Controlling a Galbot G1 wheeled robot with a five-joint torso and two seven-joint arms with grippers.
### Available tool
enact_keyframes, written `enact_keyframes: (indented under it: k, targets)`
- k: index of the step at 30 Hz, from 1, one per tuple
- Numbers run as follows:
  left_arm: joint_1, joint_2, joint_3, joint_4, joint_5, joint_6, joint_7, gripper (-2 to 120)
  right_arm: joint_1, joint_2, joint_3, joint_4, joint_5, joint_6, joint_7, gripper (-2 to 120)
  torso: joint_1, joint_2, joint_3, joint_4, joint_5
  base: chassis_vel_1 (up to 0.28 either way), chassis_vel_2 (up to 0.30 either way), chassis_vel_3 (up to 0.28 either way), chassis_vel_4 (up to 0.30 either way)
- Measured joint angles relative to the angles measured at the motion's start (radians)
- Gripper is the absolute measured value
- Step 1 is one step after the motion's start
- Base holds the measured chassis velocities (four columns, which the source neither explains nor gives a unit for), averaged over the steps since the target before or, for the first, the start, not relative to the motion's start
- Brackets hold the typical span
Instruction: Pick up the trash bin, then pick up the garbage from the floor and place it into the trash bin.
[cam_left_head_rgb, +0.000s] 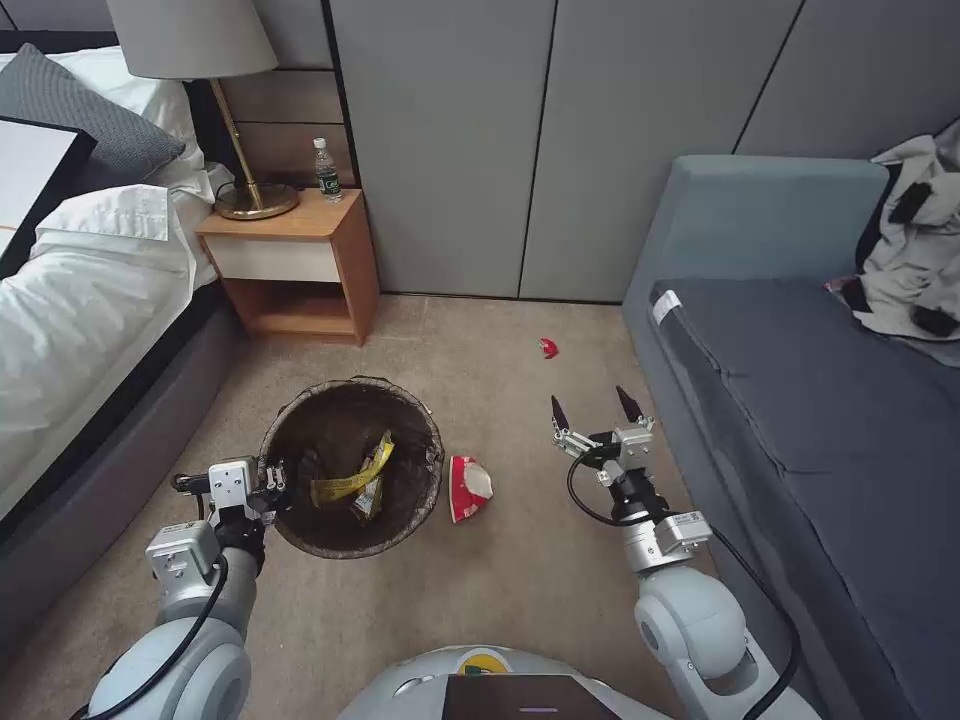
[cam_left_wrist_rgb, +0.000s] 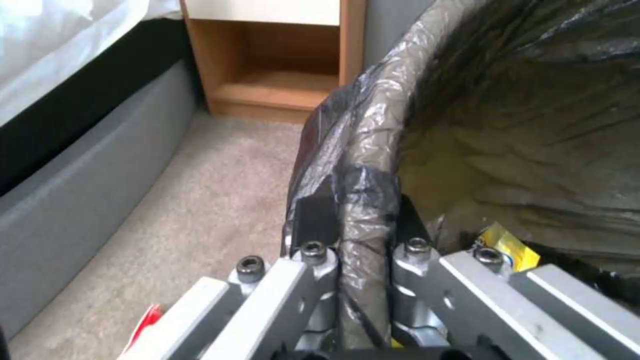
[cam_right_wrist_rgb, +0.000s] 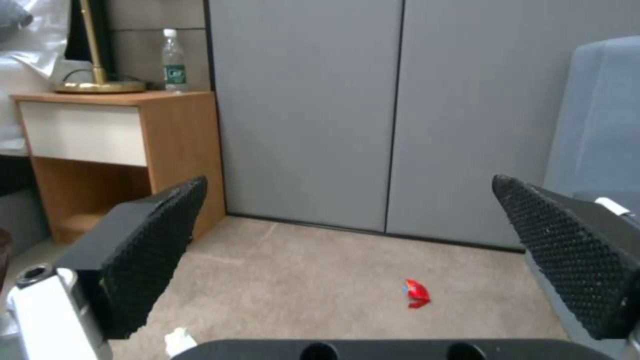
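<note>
Clamped on the near-left rim of the trash bin (cam_left_head_rgb: 351, 467), the left gripper (cam_left_head_rgb: 272, 487) has its jaws closed over the lip, one finger outside the wall and one inside against the liner; the left wrist view shows the crinkled dark bag (cam_left_wrist_rgb: 363, 165) pinched between the metal fingers (cam_left_wrist_rgb: 313, 220). The bin is round, lined with glossy, wrinkled brown plastic folded over the rim, and holds a yellow wrapper (cam_left_head_rgb: 352, 482) lying in its bottom. Just right of the bin, on the short-pile beige carpet (cam_left_head_rgb: 520, 560), lies a red-and-white snack wrapper (cam_left_head_rgb: 467, 487), crumpled and flattened.

Right gripper (cam_left_head_rgb: 592, 409) hangs over the carpet to the right of that wrapper, beside the grey sofa (cam_left_head_rgb: 800, 400), its two black, dimple-textured fingers (cam_right_wrist_rgb: 153, 240) spread wide and holding nothing. Farther off, ahead of it and near the grey wall panels, a small red scrap (cam_left_head_rgb: 548, 347) lies on the carpet, well apart from the fingertips.

Far left stands a wooden nightstand (cam_left_head_rgb: 295, 265) carrying a brass lamp (cam_left_head_rgb: 250, 190) and a clear, green-labelled bottle (cam_left_head_rgb: 326, 170).
</note>
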Motion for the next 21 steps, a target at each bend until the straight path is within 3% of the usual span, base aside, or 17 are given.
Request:
enact_keyframes:
  k: [16, 21]
  targets:
    - [-0.001, -0.001, -0.006, 0.0, -0.003, -0.001, 0.0, 3, 0.024, -0.071, -0.009, -0.006, 0.071, -0.014, 0.014, 100, 0.0, 0.0, 0.0, 0.0, 0.0001, -0.025, 0.024, 0.02, -0.027]
    - [0.002, -0.002, -0.017, 0.0, -0.004, -0.001, -0.001, 3, 0.06, -0.165, -0.017, -0.041, 0.194, -0.061, -0.045, 100, 0.0, 0.0, 0.0, -0.0001, 0.0003, 0.0, 0.0, 0.0, 0.0]
